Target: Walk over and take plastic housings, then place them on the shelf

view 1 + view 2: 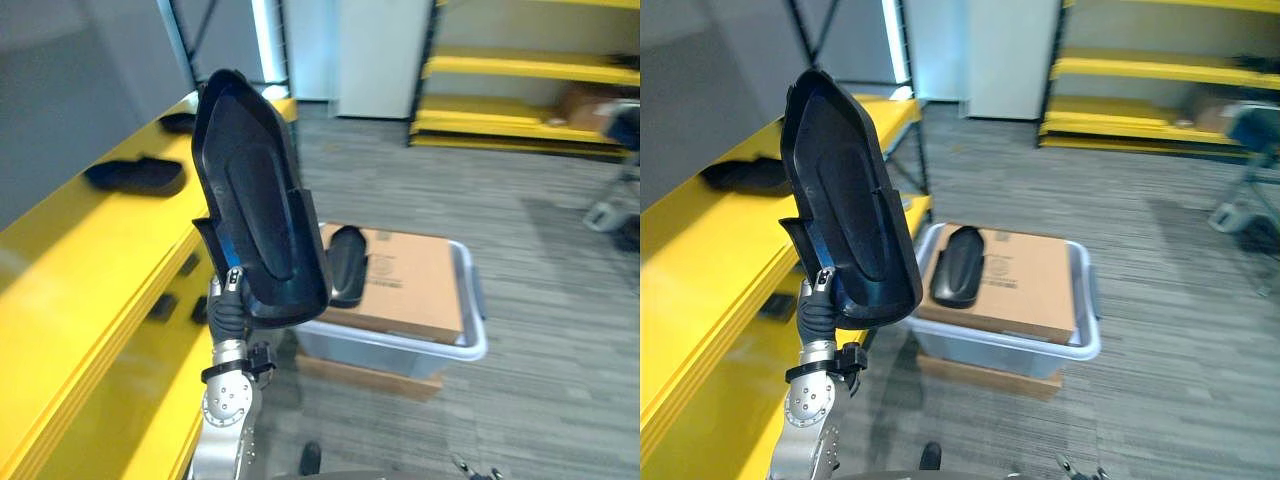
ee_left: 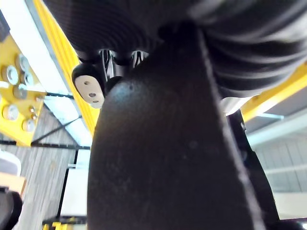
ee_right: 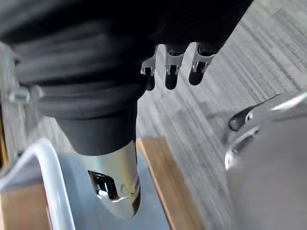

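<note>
A large black plastic housing (image 1: 255, 195) stands upright in the air beside the yellow shelf (image 1: 90, 270), its hollow side facing me. My left hand (image 1: 232, 288) grips it from below at its lower edge, mostly hidden behind it; the left wrist view shows the housing (image 2: 168, 163) close against the hand. Two more black housings (image 1: 135, 175) lie on the shelf top further back. Another housing (image 1: 347, 262) rests on a cardboard box (image 1: 415, 285) in a grey bin (image 1: 472, 345). My right hand (image 3: 172, 72) hangs over the floor by the bin, fingers relaxed and empty.
The grey bin sits on a wooden board (image 3: 165, 187) on the carpet to the right of the shelf. More yellow shelving (image 1: 520, 70) stands along the far wall. A wheeled frame (image 1: 615, 205) is at the far right. Open carpet (image 1: 540, 400) lies to the right of the bin.
</note>
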Available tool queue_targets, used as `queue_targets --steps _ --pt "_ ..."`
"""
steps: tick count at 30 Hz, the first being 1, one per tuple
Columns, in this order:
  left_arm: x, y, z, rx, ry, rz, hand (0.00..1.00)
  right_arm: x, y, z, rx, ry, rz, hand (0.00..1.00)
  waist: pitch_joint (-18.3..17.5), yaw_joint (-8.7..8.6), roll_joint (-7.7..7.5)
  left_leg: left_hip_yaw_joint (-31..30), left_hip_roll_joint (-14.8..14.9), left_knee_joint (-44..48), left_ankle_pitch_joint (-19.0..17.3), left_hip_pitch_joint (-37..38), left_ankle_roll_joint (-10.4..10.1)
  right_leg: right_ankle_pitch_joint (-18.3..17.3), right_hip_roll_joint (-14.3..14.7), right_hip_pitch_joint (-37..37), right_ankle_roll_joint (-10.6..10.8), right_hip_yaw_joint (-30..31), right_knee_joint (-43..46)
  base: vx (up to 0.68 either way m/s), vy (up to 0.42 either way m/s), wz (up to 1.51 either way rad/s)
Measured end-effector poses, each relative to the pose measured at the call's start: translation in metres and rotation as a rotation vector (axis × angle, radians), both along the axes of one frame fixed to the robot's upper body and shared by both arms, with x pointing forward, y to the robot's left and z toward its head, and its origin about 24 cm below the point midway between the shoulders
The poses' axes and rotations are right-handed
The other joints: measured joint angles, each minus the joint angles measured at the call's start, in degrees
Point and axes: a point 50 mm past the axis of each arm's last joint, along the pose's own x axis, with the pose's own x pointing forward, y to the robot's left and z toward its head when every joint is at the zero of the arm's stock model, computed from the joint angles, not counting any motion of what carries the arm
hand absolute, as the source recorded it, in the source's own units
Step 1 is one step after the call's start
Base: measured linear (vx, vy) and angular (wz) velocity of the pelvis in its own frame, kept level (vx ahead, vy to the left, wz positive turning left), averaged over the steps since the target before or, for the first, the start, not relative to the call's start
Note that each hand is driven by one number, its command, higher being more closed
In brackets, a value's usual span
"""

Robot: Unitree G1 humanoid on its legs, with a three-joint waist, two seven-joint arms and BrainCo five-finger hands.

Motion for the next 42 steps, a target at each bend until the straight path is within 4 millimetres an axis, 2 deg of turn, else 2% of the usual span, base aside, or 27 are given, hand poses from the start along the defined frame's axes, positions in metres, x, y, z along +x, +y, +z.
queue_targets --steps 1,2,3,4,5,8,10,11,13,14,15,17,19,22,24,25,27,28,29,30,32,34,40,42 --pt "0.0 0.002 0.0 -0.006 0.0 0.012 1.0 0.009 0.003 0.002 0.001 -0.022 0.028 0.0 0.01 0.12 -0.75 4.57 0.64 -0.21 -0.76 -0.81 1.1 -0.76 -1.35 0.81 0.44 -2.98 0.89 0.0 -0.017 1.27" --pt "0.0 0.001 0.001 -0.021 -0.006 0.01 1.0 0.017 0.006 0.004 0.0 -0.042 0.054 0.0 0.14 0.36 -0.72 8.64 1.66 -0.11 -1.48 -0.93 2.13 -0.7 -1.74 1.85 0.61 -5.69 0.31 0.03 0.021 1.54" --pt "0.001 -0.001 0.004 -0.027 -0.018 -0.001 1.0 0.025 0.007 0.006 -0.003 -0.068 0.069 0.0 0.66 0.43 -0.94 15.22 3.71 0.32 -1.62 -1.49 2.32 -0.41 -2.71 3.3 1.03 -8.6 -0.74 0.07 0.026 1.23" --pt "0.001 -0.003 0.005 -0.028 -0.022 -0.009 1.0 0.028 0.008 0.007 -0.004 -0.074 0.073 0.0 0.75 0.63 -1.06 18.73 5.11 1.17 -1.62 -1.9 2.32 -0.39 -2.93 3.66 1.07 -9.98 -0.87 0.09 0.049 1.21" --pt "0.001 -0.006 0.006 -0.033 -0.031 -0.023 1.0 0.031 0.007 0.008 -0.007 -0.083 0.079 0.0 0.57 1.21 -0.31 25.58 6.99 2.26 -2.32 -1.85 2.8 -0.55 -3.01 5.2 1.42 -12.77 -0.87 0.09 0.019 1.03" --pt "0.002 -0.009 0.008 -0.041 -0.054 -0.039 1.0 0.04 0.009 0.011 -0.016 -0.102 0.125 0.0 0.62 1.51 -0.82 31.13 6.64 3.31 -4.28 -2.23 3.12 0.84 -3.76 8.53 3.23 -17.68 -5.78 0.12 0.058 0.79" --pt "0.007 -0.014 0.007 -0.042 -0.059 -0.062 1.0 0.045 0.012 0.01 -0.007 -0.104 0.149 0.0 0.53 1.64 -1.0 30.45 4.62 3.36 -4.87 -2.81 3.97 0.99 -4.15 9.14 3.1 -17.92 -7.35 0.15 0.119 0.52" --pt "0.01 -0.017 0.005 -0.04 -0.049 -0.082 1.0 0.046 0.014 0.009 -0.001 -0.096 0.165 0.0 0.64 1.62 -1.67 30.13 3.28 4.43 -6.05 -2.84 4.59 0.84 -5.15 9.53 1.9 -17.76 -6.9 0.19 0.111 0.33" --pt "0.012 -0.022 -0.002 -0.034 -0.018 -0.112 1.0 0.048 0.017 0.009 -0.004 -0.091 0.191 0.0 1.17 1.36 -2.02 28.67 2.97 8.51 -9.28 -2.91 5.52 1.62 -7.76 9.16 -1.98 -15.38 0.87 0.21 0.126 0.31" --pt "0.013 -0.026 -0.005 -0.027 -0.001 -0.139 1.0 0.045 0.019 0.008 -0.001 -0.08 0.196 0.0 1.06 1.25 -1.78 27.39 3.25 10.32 -11.61 -1.81 5.15 1.48 -8.79 5.91 -6.89 -8.14 9.34 0.22 0.122 0.37" --pt "0.015 -0.029 -0.006 -0.01 0.004 -0.158 1.0 0.044 0.022 0.007 0.005 -0.077 0.209 0.0 1.21 1.16 -2.42 26.13 3.18 10.07 -12.42 0.0 4.64 -1.06 -6.53 2.47 -5.16 1.31 13.66 0.23 0.099 0.36" --pt "0.017 -0.029 -0.006 -0.002 0.005 -0.161 1.0 0.046 0.024 0.007 0.003 -0.08 0.232 0.0 1.19 1.23 -2.95 24.72 2.99 8.44 -12.72 2.66 4.3 -4.2 -2.24 -1.68 -3.88 9.9 14.61 0.25 0.053 0.36" --pt "0.02 -0.03 -0.007 0.001 0.008 -0.164 1.0 0.047 0.027 0.008 0.005 -0.083 0.244 0.0 1.31 1.16 -2.98 23.13 2.87 7.24 -12.85 5.25 4.07 -5.38 1.05 -5.59 -3.4 13.58 13.34 0.22 0.024 0.47" --pt "0.021 -0.032 -0.006 -0.004 0.003 -0.158 1.0 0.044 0.032 0.007 0.008 -0.076 0.281 0.0 1.34 -0.16 -3.07 17.72 2.39 7.85 -14.06 8.15 2.84 -5.0 6.15 -11.22 -2.63 21.64 9.52 0.2 -0.038 0.89" --pt "0.021 -0.033 -0.005 -0.002 0.0 -0.159 1.0 0.04 0.03 0.009 -0.002 -0.084 0.277 0.0 1.0 -0.19 -3.72 14.47 1.15 8.29 -14.92 8.35 1.8 -4.02 6.92 -13.3 -1.91 25.95 7.46 0.19 -0.141 1.21" --pt "0.022 -0.036 -0.003 0.003 -0.007 -0.165 1.0 0.033 0.031 0.008 0.001 -0.073 0.277 0.0 0.47 -0.07 -4.87 11.23 -0.11 9.28 -16.0 8.15 1.54 -2.93 6.34 -13.51 -1.34 26.52 5.7 0.22 -0.226 1.27" --pt "0.021 -0.038 -0.003 0.001 -0.008 -0.167 1.0 0.027 0.031 0.006 0.005 -0.059 0.278 0.0 0.03 0.62 -5.86 9.62 -0.44 10.48 -17.12 8.09 0.6 -0.8 5.8 -12.67 -2.12 25.15 4.04 0.22 -0.238 0.82" --pt "0.021 -0.04 -0.003 -0.001 -0.008 -0.174 1.0 0.025 0.031 0.006 0.006 -0.055 0.277 0.0 -0.07 0.68 -5.94 7.76 -0.21 11.83 -18.11 7.93 -0.18 2.09 5.78 -11.39 -2.26 23.2 3.47 0.21 -0.235 0.79" --pt "0.021 -0.043 -0.003 -0.005 -0.01 -0.185 1.0 0.026 0.033 0.006 0.011 -0.06 0.274 0.0 -0.41 0.82 -5.68 6.06 0.92 12.38 -18.93 7.84 -1.13 2.1 6.22 -10.26 -2.93 20.25 3.17 0.28 -0.35 0.94" --pt "0.021 -0.047 -0.001 -0.009 -0.02 -0.2 1.0 0.027 0.033 0.006 0.01 -0.065 0.275 0.0 -0.47 0.65 -5.17 6.99 3.02 12.17 -19.06 7.35 -1.35 1.86 6.78 -9.73 -3.73 18.02 2.56 0.21 -0.289 0.76" --pt "0.02 -0.053 -0.001 -0.015 -0.022 -0.231 1.0 0.034 0.033 0.008 0.007 -0.083 0.278 0.0 -0.82 0.21 -4.51 8.64 5.46 10.58 -16.99 7.02 -3.5 1.83 6.93 -9.55 -4.52 14.87 2.27 0.2 -0.285 0.73" --pt "0.02 -0.058 -0.004 -0.02 -0.007 -0.252 1.0 0.035 0.03 0.009 0.004 -0.09 0.262 0.0 -0.84 0.03 -4.46 8.51 5.64 7.17 -14.85 8.77 -4.08 1.78 6.93 -8.02 -4.68 13.37 1.51 0.16 -0.15 0.54" --pt "0.02 -0.062 -0.008 -0.014 0.008 -0.267 1.0 0.034 0.027 0.01 0.001 -0.098 0.256 0.0 -1.69 0.19 -4.94 9.18 5.6 2.9 -12.4 11.82 -4.77 2.14 7.25 -4.4 -5.33 12.32 -2.61 0.08 -0.026 0.13" --pt "0.02 -0.062 -0.008 -0.004 0.008 -0.267 1.0 0.033 0.026 0.01 -0.001 -0.095 0.25 0.0 -1.9 0.11 -5.09 9.89 5.68 1.16 -11.22 12.81 -4.81 3.6 7.65 -3.4 -5.57 12.5 -4.82 0.0 0.006 -0.05"
